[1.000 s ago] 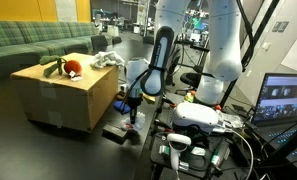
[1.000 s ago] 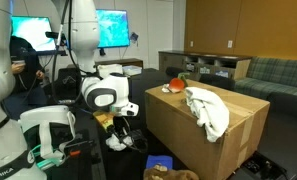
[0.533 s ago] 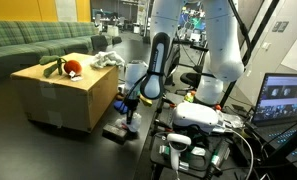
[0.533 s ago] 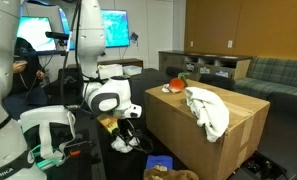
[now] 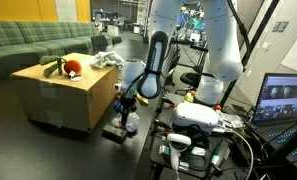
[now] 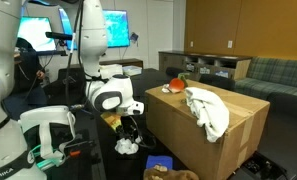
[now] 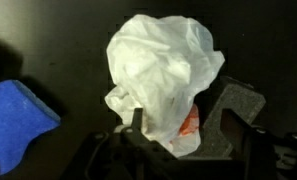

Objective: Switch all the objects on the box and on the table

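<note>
Gripper [image 6: 129,128] is low over the table [image 7: 48,40], beside the box [image 5: 63,95]. The bundled white plastic bag [image 7: 163,75] lies directly beneath it on the dark surface. In the wrist view the bundle partly overlaps the flat black block [image 7: 238,110], with the blue item [image 7: 18,120] near its other side. The jaws appear spread and the bundle sits loose between them rather than pinched, though dark fingers against a dark table make this hard to confirm. Still on the box top are the red-and-green plush [image 5: 70,68] and a white cloth [image 6: 208,110], which drapes over the near edge. Handling assessment: the bundle is light, soft and crumpled. It will deform under any grip and may trail or snag on the block beneath it. The best hold is a pinch across the bunched crown, not a loose corner. The draped cloth is likely to slide when pulled, so it should be taken at the thick fold on the box top. The plush is compressible and can be gripped across its body.
</note>
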You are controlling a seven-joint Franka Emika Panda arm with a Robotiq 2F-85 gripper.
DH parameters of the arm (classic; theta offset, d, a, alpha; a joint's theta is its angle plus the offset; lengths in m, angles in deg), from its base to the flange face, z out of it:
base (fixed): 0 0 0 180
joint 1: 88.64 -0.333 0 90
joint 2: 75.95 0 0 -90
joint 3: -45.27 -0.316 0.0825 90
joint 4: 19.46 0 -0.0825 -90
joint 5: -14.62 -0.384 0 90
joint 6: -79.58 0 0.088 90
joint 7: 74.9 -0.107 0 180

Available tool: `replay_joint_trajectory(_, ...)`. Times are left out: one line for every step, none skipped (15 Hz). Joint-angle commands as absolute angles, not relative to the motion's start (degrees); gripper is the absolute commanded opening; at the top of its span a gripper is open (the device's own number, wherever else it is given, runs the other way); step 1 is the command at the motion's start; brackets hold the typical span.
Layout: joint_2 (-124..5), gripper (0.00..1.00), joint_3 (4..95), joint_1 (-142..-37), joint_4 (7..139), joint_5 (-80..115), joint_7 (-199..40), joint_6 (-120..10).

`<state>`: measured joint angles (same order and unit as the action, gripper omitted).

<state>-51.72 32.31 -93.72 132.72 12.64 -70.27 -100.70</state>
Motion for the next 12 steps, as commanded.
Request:
replay_joint_trajectory(-54.54, 1.0, 27.45, -87.47, 132.94, 13.17, -70.57, -100.85)
replay_joint_trajectory(-54.77, 1.0, 27.43, -87.17, 132.93, 13.05, -70.88, -101.26)
replay_joint_trajectory(-55.29, 1.0, 27.37, -86.54, 132.9, 12.83, -71.13, -101.12)
replay_joint_trajectory(-55.42, 1.0, 27.64, -86.18, 132.91, 12.77, -71.23, -101.36)
replay_joint_trajectory(-55.88, 1.0, 28.36, -86.07, 133.06, 12.57, -71.62, -101.52)
replay_joint_trajectory(-56.29, 1.0, 30.25, -87.17, 133.37, 12.52, -72.4, -102.07)
replay_joint_trajectory(-56.14, 1.0, 31.24, -87.38, 133.43, 12.51, -72.84, -102.56)
replay_joint_trajectory(-56.29, 1.0, 34.45, -89.6, 133.59, 12.64, -73.92, -103.1)
replay_joint_trajectory(-56.1, 1.0, 37.44, -91.54, 133.6, 12.72, -74.9, -103.77)
replay_joint_trajectory(-55.69, 1.0, 40.25, -93.24, 133.39, 12.71, -75.66, -104.24)
replay_joint_trajectory(-54.81, 1.0, 43.75, -95.8, 133.14, 12.75, -76.45, -105.16)
replay_joint_trajectory(-54.0, 1.0, 46.84, -98.0, 132.6, 12.6, -77.19, -105.48)
